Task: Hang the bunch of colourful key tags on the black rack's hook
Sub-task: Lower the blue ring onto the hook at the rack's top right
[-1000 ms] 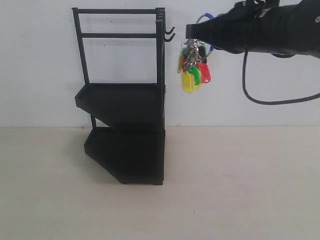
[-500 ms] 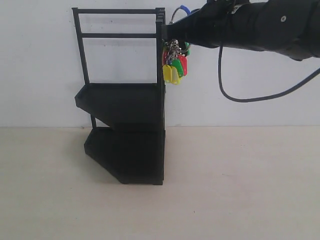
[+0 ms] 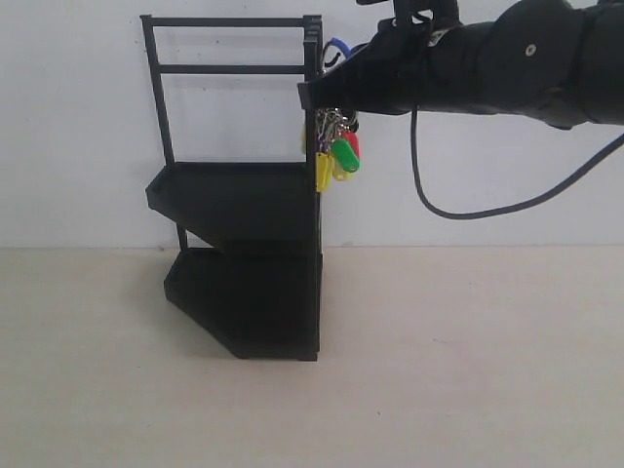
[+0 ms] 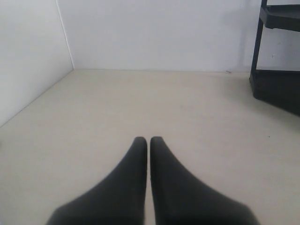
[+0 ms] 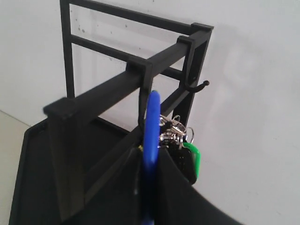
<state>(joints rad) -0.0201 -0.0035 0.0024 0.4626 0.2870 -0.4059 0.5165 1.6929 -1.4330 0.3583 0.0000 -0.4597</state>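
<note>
A pale, matt tabletop (image 3: 468,370) runs back to a plain white wall (image 3: 78,146); in the left wrist view a side wall (image 4: 28,56) meets that back wall in a corner. In the exterior view the black rack (image 3: 244,205) stands at about 10 o'clock from the middle, its back close to the wall; the tabletop from 3 to 6 o'clock of the rack lies bare and open. The right gripper (image 3: 308,95) reaches in from 2 o'clock to the rack's upper right corner, its tip in front of the corner post; a black cable (image 3: 468,210) sags below the arm. Its fingers are pinched on the blue loop (image 5: 151,136) of the key bunch (image 3: 336,151), which dangles just beside the post, above the upper tray's edge, at 1 o'clock of the rack. One small hook (image 5: 197,86) juts free from the farther post; whether the loop sits over a hook cannot be told. The left gripper (image 4: 148,140) hovers well above bare tabletop, its fingers almost together and holding nothing; the rack's foot is well apart from it.
</note>
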